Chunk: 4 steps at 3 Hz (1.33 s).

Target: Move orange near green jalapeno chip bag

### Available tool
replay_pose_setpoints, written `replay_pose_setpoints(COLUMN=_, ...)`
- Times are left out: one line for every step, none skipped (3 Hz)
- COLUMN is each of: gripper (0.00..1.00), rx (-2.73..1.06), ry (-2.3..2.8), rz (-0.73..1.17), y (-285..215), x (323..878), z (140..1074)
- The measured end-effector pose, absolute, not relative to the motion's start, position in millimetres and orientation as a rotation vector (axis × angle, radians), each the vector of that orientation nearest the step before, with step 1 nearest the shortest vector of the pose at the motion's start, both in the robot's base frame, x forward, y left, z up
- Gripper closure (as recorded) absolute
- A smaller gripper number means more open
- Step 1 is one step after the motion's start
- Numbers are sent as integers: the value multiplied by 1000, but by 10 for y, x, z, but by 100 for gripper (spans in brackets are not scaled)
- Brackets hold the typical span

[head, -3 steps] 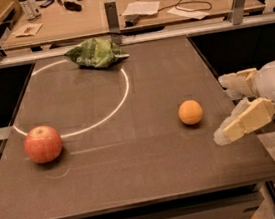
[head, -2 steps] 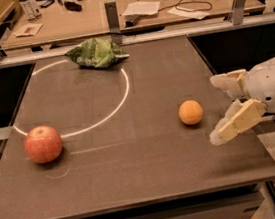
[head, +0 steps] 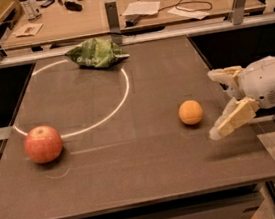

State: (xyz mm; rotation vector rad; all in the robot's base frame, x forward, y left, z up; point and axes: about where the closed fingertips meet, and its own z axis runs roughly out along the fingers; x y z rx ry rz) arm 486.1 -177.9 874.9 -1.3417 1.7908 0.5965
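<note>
The orange is a small round fruit resting on the dark table, right of centre. The green jalapeno chip bag lies crumpled at the table's far edge, left of centre. My gripper comes in from the right at table height, just right of the orange and not touching it. Its two pale fingers are spread apart, one behind and one in front, and it holds nothing.
A red-pink apple sits near the table's left front. A white arc is painted on the table. A metal rail runs behind the far edge, with a wooden desk of papers and cables beyond.
My gripper has moved left, closer to the orange, with its fingers still spread. The orange, apple and bag have not moved.
</note>
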Motion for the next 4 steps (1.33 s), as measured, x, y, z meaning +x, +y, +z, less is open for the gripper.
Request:
replay_pose_setpoints(gripper=0, rx=-1374, ry=1790, rz=591, y=-1720, x=4978, z=8604)
replay_pose_setpoints(gripper=0, rx=-1404, ry=1797, rz=617, y=-1546, x=5066, z=8488)
replay_pose_setpoints(gripper=18, rx=-1432, ry=1813, rz=646, y=-1414, x=5052, z=8361)
replay_pose_setpoints(gripper=41, rx=-1444, ry=1826, rz=679, y=-1333, x=4978, z=8267)
